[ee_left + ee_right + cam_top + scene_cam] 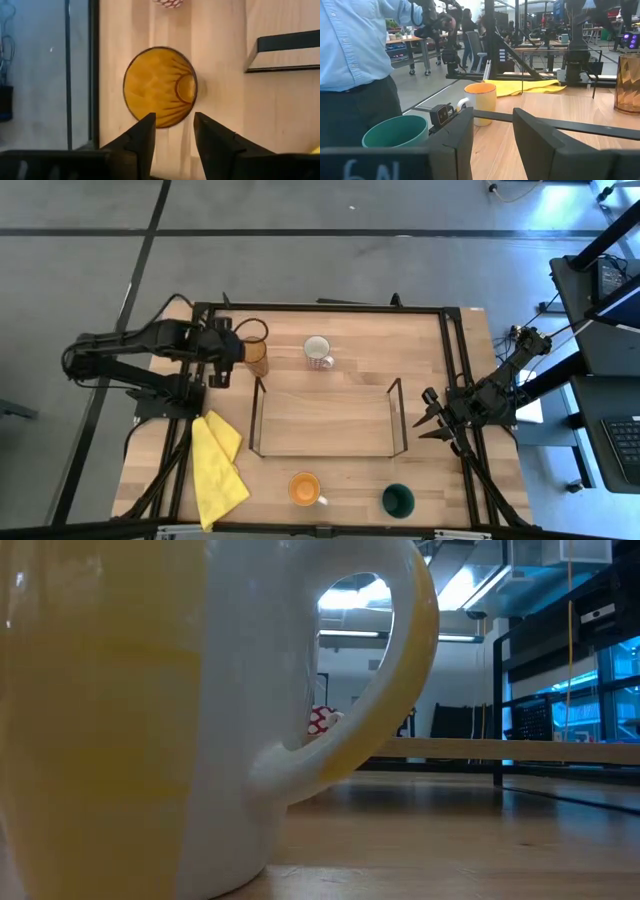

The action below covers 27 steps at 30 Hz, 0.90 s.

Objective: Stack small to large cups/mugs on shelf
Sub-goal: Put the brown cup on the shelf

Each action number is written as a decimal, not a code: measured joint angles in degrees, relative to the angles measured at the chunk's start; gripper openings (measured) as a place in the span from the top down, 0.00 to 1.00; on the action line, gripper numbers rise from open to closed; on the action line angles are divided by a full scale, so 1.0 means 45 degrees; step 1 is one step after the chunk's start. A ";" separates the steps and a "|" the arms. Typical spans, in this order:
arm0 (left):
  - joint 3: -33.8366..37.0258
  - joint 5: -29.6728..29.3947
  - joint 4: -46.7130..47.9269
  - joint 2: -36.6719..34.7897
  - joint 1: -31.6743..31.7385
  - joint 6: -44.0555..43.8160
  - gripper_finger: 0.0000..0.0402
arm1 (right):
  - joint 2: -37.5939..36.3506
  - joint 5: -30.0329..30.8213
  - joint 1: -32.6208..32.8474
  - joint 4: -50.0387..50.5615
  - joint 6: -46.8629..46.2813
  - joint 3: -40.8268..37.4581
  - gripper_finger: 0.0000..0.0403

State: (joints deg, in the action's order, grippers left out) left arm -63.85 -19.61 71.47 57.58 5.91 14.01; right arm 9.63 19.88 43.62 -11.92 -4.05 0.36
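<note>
The amber tumbler stands upright at the table's far left, seen from above in the left wrist view. My left gripper is open just left of it and above it, fingertips well above its rim. The white mug stands to the tumbler's right. The shelf sits mid-table. The orange mug and the green cup stand near the front edge. My right gripper waits open at the right edge.
A yellow cloth lies at the near left of the table. The shelf's black wire frames stand upright at both its ends. A person in a light blue shirt stands beyond the table's near side.
</note>
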 joint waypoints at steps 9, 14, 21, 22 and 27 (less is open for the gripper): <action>0.0082 0.0928 -0.0380 0.1137 -0.0005 0.1060 0.68 | 0.0000 -0.0005 0.0000 0.0024 0.0002 0.0000 0.66; 0.0082 0.0964 -0.0434 0.1979 0.0056 0.1368 0.68 | -0.0002 0.0000 0.0000 0.0065 0.0000 0.0000 0.66; 0.0082 0.0959 -0.0441 0.2388 0.0811 0.1383 0.68 | -0.0005 0.0000 0.0000 0.0131 0.0000 0.0000 0.66; 0.0082 0.0959 -0.0452 0.2396 0.0922 0.1370 0.68 | -0.0005 0.0000 0.0000 0.0131 0.0003 0.0000 0.66; 0.0082 0.1773 -0.0500 0.2484 0.1288 0.1267 0.68 | -0.0005 0.0000 0.0000 0.0131 0.0004 0.0000 0.66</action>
State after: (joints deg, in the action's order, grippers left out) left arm -63.48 -11.63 69.22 68.76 11.71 19.71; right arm 9.61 19.88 43.62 -11.33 -4.03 0.36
